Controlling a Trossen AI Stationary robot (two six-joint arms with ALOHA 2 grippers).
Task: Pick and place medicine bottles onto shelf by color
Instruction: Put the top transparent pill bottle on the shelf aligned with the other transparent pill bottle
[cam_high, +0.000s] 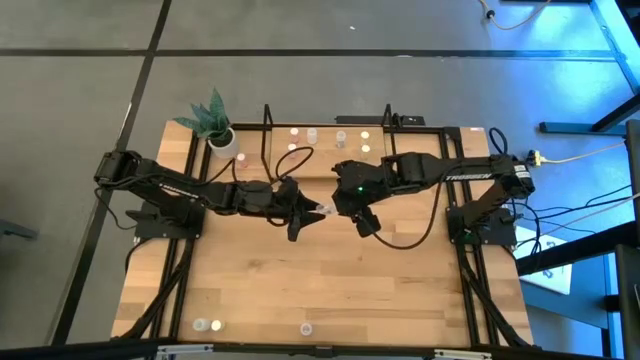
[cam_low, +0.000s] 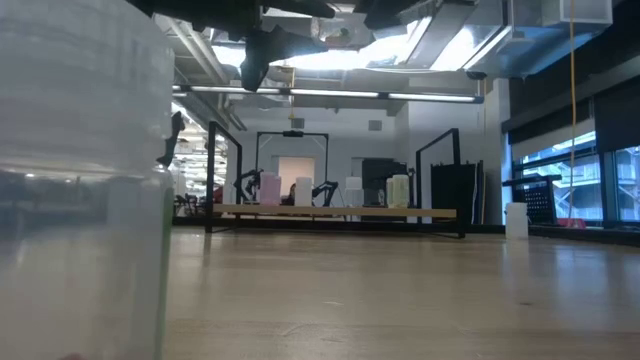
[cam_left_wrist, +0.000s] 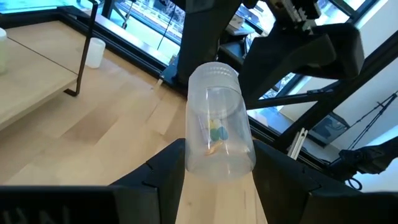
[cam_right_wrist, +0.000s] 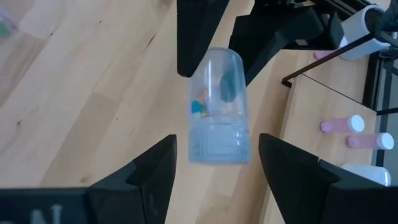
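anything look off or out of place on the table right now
Mostly the stragglers: three bottles sit at the table's near edge, far from the shelf where others stand. Otherwise, the left end effector holds a clear bottle in midair with the right end effector open around its other end.

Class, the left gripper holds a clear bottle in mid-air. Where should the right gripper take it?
Grip the clear bottle by its free ribbed end, coming from the side opposite the left gripper. The right gripper has its fingers open, so they can straddle the round sides. The left gripper covers the other end.
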